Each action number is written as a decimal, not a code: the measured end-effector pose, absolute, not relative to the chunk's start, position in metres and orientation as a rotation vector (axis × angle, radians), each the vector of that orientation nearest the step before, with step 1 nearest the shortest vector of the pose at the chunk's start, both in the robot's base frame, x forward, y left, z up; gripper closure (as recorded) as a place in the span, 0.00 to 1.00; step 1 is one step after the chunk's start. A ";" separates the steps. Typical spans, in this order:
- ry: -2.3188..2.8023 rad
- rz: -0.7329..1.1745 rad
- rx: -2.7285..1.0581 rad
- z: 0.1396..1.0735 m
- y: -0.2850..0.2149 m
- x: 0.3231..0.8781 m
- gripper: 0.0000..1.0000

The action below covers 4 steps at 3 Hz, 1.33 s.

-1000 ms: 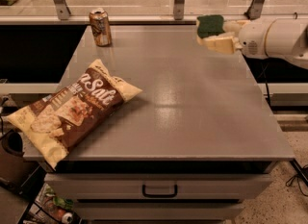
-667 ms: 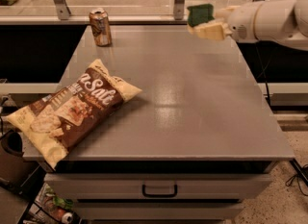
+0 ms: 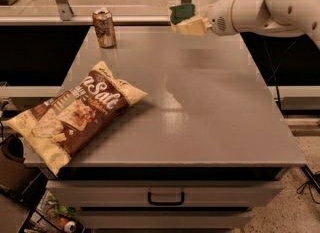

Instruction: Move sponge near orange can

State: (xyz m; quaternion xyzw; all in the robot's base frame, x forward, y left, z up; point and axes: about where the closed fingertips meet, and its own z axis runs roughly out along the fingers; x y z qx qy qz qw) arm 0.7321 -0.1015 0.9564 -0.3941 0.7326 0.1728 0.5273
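At the near left, a large snack bag [image 3: 75, 114] lay flat on the grey worktop [image 3: 210, 127], well apart from everything else. Farther back, the orange can [image 3: 104, 27] stood upright near the worktop's far left corner. To its right, at about the same depth, the sponge [image 3: 182, 12] was off the surface. It was pinched in the tool [image 3: 186, 22] above the far edge, with its dark green face uppermost.

The sponge looked light and soft. It would likely squash under a firm squeeze and spring back, so a hold across its short sides, on the foam below the scouring layer, seemed safest. Nothing about it looked fragile or slippery.

The white arm [image 3: 270, 7] reached in from the far right, roughly level, with its wrist pointing left toward the can. A stretch of bare worktop lay between sponge and can.
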 end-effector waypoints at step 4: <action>1.763 0.539 -0.946 0.912 0.006 0.762 1.00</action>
